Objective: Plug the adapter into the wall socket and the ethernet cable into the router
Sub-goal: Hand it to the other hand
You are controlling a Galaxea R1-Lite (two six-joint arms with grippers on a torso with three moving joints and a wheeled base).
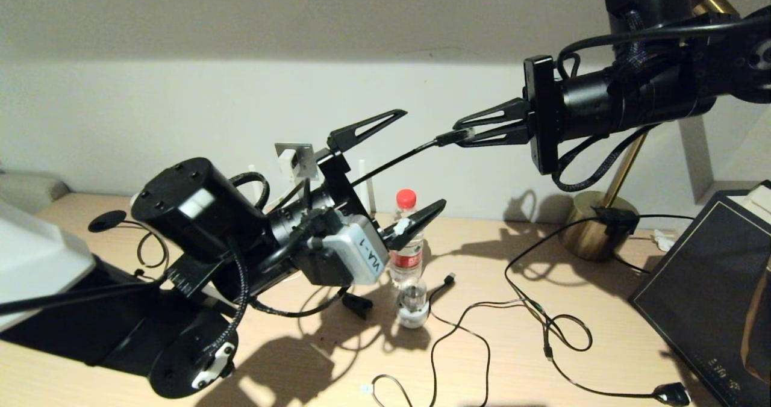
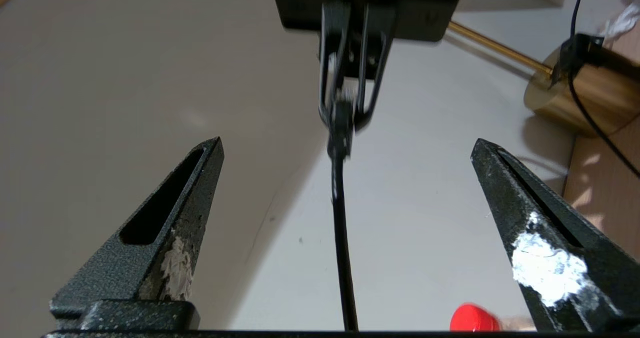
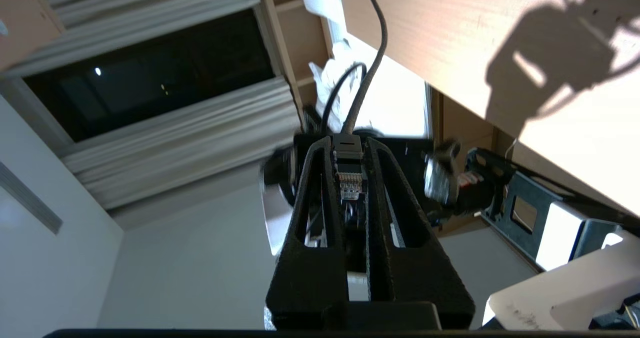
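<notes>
My right gripper (image 1: pixel 459 135) is raised in front of the wall and shut on the ethernet cable's connector (image 3: pixel 348 173), whose clear tip points back toward the wrist. From it the black ethernet cable (image 1: pixel 391 163) slants down and left, passing between the fingers of my left gripper (image 1: pixel 424 156) without touching them. The left gripper is open; in its wrist view the cable (image 2: pixel 342 258) runs midway between the fingers (image 2: pixel 175 228). On the wall behind the left arm is the grey wall socket (image 1: pixel 301 154), with the white adapter (image 1: pixel 287 165) against it. Two antennas of the router show.
A water bottle (image 1: pixel 408 238) with a red cap stands on the wooden desk (image 1: pixel 602 347) just below the left gripper. A brass lamp base (image 1: pixel 593 232) stands at the back right, and a dark flat box (image 1: pixel 711 286) lies at the right edge. Thin black cords (image 1: pixel 542 323) loop across the desk.
</notes>
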